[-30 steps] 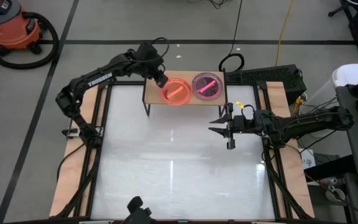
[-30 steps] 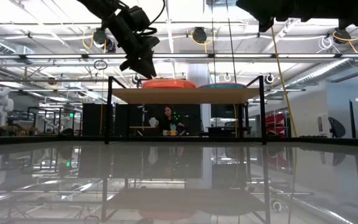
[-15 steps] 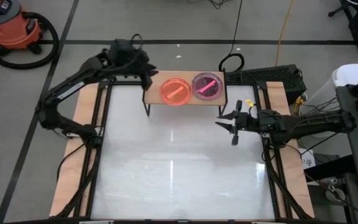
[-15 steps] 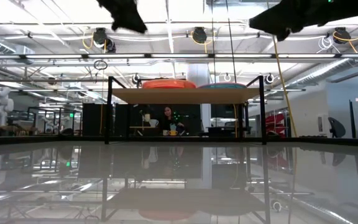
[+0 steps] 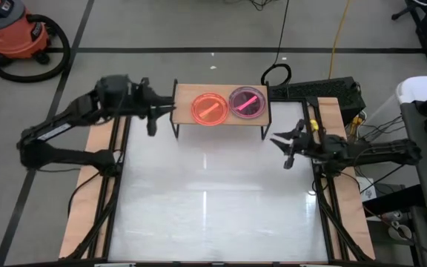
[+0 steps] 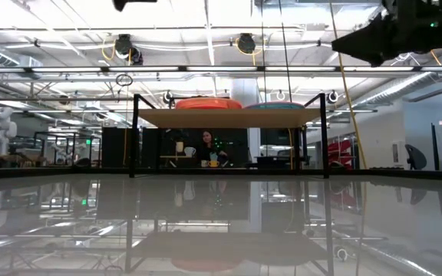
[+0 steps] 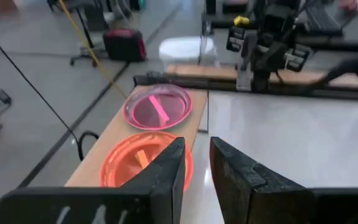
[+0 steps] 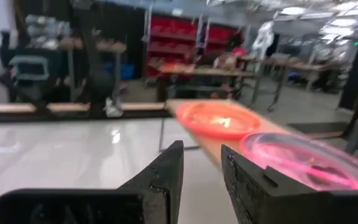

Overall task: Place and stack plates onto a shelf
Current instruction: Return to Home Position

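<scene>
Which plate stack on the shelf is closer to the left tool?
The orange-topped stack, at the shelf's middle; the pink-topped stack sits beyond it, at the end.

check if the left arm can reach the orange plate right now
Probably yes: the left gripper hangs just off the left end of the shelf, facing the orange plate, nothing between; the right gripper waits aside.

At the far edge of the table (image 5: 213, 200), near its middle, stands the shelf (image 5: 183, 100). On it two plate stacks sit close side by side: the left stack (image 5: 209, 109) at the shelf's middle and the right stack (image 5: 247, 103) toward its right end. The left gripper (image 5: 151, 119) hangs just off the shelf's left end, while the right gripper (image 5: 286, 144) is off the shelf's right front corner, over the table's right edge.
</scene>
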Action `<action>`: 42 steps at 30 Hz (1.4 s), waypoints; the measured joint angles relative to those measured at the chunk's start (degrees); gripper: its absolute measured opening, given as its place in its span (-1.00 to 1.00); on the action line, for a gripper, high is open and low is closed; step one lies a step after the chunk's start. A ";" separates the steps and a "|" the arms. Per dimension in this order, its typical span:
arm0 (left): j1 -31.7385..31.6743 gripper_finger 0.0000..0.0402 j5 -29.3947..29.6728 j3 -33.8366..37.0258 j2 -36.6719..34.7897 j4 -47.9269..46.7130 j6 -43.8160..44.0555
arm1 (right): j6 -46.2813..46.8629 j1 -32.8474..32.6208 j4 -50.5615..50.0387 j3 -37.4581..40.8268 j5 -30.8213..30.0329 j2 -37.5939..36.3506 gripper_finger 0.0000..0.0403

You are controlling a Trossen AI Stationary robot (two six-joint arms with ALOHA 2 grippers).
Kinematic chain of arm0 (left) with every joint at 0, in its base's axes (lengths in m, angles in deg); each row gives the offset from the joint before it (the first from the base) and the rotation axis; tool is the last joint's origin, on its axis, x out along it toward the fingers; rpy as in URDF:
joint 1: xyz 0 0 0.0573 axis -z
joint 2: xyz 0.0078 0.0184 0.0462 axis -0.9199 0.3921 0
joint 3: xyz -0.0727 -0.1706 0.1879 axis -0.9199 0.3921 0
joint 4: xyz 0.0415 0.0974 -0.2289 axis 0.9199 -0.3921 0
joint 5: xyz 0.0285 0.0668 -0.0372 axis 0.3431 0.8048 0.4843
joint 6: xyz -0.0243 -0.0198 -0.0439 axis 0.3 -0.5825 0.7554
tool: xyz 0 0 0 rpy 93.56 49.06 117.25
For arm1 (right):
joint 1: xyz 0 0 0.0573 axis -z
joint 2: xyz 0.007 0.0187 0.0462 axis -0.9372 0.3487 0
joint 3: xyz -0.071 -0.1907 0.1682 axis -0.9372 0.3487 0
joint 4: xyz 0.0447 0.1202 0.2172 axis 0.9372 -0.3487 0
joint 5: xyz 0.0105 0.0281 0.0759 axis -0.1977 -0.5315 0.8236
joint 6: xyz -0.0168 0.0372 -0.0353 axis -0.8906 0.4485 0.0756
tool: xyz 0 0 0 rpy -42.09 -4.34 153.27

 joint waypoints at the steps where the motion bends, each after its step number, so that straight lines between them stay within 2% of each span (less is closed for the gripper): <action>1: 0.04 -0.60 0.07 3.23 -2.44 2.85 0.55 | -0.18 0.00 0.02 0.48 -0.61 -1.48 -0.55; 7: 1.08 -0.60 0.07 22.62 -18.62 18.26 2.99 | -1.61 0.00 0.21 2.67 -0.68 -7.16 -0.55; 12: 1.55 -0.60 0.03 36.95 -32.29 25.18 6.23 | -3.89 0.00 -0.06 4.57 -0.65 -8.53 -0.55; 19: 1.55 -0.60 0.01 49.99 -47.97 27.14 8.83 | -4.38 -0.02 -0.68 4.61 -0.29 -10.61 -0.55; 23: 1.57 -0.60 0.85 56.49 -54.56 29.94 9.87 | -4.82 -0.02 -1.08 5.48 4.30 -11.23 -0.55; 26: 1.55 -0.60 0.96 62.32 -57.72 33.18 11.37 | -5.75 -0.04 -0.30 8.49 5.71 -11.23 -0.55; 32: 1.57 -0.60 1.00 71.44 -57.32 40.67 12.93 | -6.45 0.22 7.46 14.57 5.50 -11.20 -0.55; 36: 1.55 -0.60 1.39 71.50 -56.99 39.91 14.19 | -4.06 0.22 3.97 14.66 5.47 -11.01 -0.55; 42: 1.59 -0.60 0.97 71.50 -56.68 40.01 14.37 | -4.23 0.24 4.19 14.73 5.34 -10.93 -0.55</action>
